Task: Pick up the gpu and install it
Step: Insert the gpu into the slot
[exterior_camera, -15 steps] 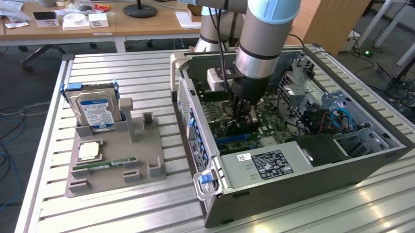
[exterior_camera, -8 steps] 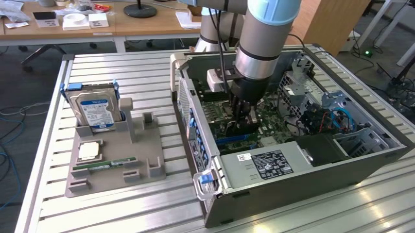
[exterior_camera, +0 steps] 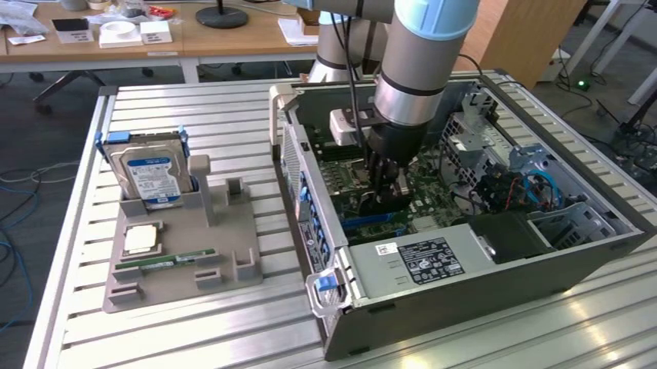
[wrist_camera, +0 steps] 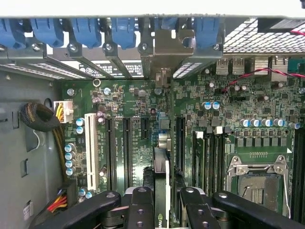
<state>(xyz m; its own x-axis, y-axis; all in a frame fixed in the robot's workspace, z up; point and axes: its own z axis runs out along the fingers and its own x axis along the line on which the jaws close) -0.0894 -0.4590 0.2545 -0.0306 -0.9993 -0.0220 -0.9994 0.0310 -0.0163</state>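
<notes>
gpu [wrist_camera: 162, 179] hanging edge-on, upright, inside computer case [exterior_camera: 462, 304], close over green motherboard [wrist_camera: 228, 102]; silvery bracket [wrist_camera: 164, 52] meeting rear wall. Gripper [wrist_camera: 162, 210] pinching card's thin top edge, black fingers [wrist_camera: 139, 207] narrowed onto both faces. Arm [exterior_camera: 426, 46] pointing straight down into case. Long black slots [wrist_camera: 126, 148] flanking card, white slot [wrist_camera: 90, 148] and metal-framed CPU socket [wrist_camera: 257, 183] lying farther out. Outside case, hard drive [exterior_camera: 152, 175] standing in grey holder [exterior_camera: 180, 280].

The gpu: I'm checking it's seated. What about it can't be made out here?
1. Wrist view: the gpu shows edge-on; the card itself hides its lower edge and whatever lies under it.
2. Wrist view: its near end is cut off by the picture edge, at the gripper.
3. Exterior view: arm and gripper cover it; its depth cannot be told.
</notes>
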